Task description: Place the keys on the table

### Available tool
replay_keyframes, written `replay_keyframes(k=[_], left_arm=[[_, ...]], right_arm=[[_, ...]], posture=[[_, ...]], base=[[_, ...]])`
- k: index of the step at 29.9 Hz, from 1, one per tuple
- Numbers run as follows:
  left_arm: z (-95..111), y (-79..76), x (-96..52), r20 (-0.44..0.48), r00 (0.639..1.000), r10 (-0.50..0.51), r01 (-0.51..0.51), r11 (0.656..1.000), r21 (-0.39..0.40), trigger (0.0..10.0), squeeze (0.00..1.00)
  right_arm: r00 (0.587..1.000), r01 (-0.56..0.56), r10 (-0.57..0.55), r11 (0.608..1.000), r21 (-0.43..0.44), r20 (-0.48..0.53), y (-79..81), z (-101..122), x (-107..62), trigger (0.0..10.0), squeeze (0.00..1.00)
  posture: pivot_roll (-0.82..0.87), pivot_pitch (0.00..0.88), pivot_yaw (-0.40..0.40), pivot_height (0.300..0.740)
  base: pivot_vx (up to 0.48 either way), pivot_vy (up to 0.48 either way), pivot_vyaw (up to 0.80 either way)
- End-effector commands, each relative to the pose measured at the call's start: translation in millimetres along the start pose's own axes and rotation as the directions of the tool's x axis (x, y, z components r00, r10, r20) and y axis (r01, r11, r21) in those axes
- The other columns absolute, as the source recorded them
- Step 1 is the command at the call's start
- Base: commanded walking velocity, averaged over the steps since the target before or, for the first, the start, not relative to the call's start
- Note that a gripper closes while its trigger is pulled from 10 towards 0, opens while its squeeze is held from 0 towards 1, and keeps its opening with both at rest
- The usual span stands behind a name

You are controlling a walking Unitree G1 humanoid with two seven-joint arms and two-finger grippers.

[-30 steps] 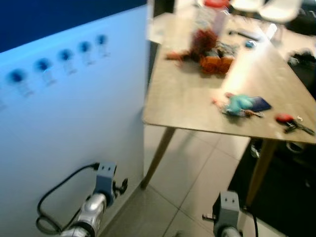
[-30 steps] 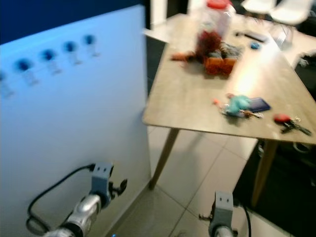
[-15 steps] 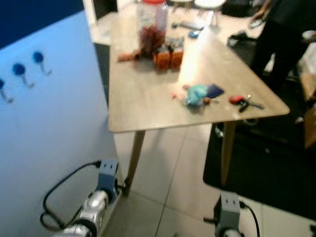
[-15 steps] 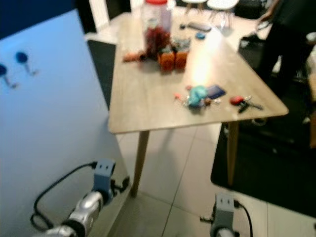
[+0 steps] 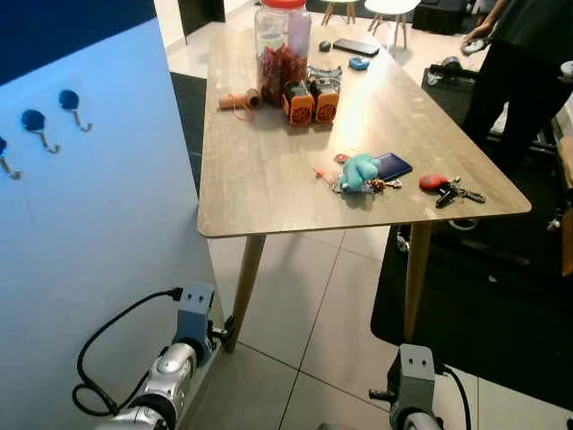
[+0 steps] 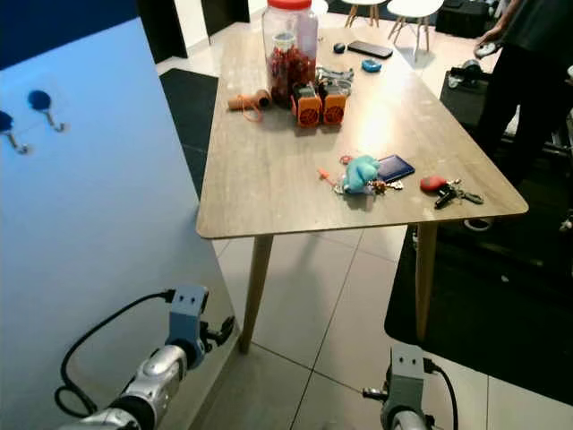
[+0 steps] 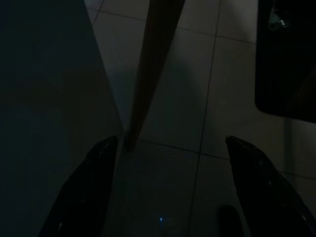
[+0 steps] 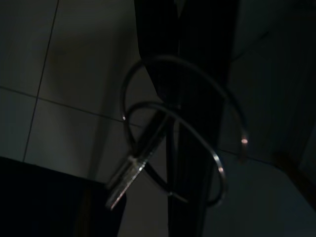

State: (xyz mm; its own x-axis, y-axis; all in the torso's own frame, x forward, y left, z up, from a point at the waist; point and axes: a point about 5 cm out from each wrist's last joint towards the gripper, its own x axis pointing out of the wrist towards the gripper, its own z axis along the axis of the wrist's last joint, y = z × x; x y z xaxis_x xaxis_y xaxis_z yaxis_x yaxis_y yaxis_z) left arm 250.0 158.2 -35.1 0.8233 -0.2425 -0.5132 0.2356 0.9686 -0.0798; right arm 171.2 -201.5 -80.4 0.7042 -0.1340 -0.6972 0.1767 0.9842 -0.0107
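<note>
We are standing before a long wooden table, both arms hanging low over the tiled floor. In the dark right wrist view the right gripper has its black fingers pressed together on a set of keys — metal rings and one flat key dangling below the fingertips, above the floor and not on the table. The left gripper hangs idle beside a table leg, its two fingers spread wide apart with nothing between them.

On the tabletop lie a red-lidded jar, two orange boxes, a teal plush keyring touching a dark blue card, and a red-fobbed bunch of keys close to the near edge. No writing on any of them is legible. To our left stands a pale panel with blue hooks; a person in dark clothes stands to the right of the table.
</note>
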Motion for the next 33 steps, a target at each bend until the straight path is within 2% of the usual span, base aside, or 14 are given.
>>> replay_keyframes(k=[1, 22, 33], left_arm=[[-2.0, -2.6, 0.2, -0.008, 1.000, -0.005, 0.005, 1.000, -0.001, 10.0, 0.00], [-1.4, -2.5, 0.4, -0.009, 1.000, -0.005, 0.005, 1.000, 0.008, 10.0, 0.00], [-2.6, -3.7, 0.9, -0.022, 1.000, 0.000, 0.000, 1.000, 0.005, 10.0, 0.00]], right_arm=[[1.000, 0.014, -0.014, 1.000, 0.004, -0.006, -3.1, -0.8, -0.3, 10.0, 0.00], [1.000, 0.015, -0.015, 1.000, 0.006, -0.008, -2.8, -2.3, -1.0, 10.0, 0.00], [1.000, 0.025, -0.025, 1.000, -0.001, -0.011, -4.3, -4.1, -1.8, 10.0, 0.00]], posture=[[0.00, 0.038, 0.016, 0.740], [0.00, 0.045, 0.019, 0.740], [-0.01, 0.045, 0.020, 0.740]], base=[[0.000, -0.480, 0.00], [0.000, -0.469, 0.00], [0.000, 0.000, 0.00]])
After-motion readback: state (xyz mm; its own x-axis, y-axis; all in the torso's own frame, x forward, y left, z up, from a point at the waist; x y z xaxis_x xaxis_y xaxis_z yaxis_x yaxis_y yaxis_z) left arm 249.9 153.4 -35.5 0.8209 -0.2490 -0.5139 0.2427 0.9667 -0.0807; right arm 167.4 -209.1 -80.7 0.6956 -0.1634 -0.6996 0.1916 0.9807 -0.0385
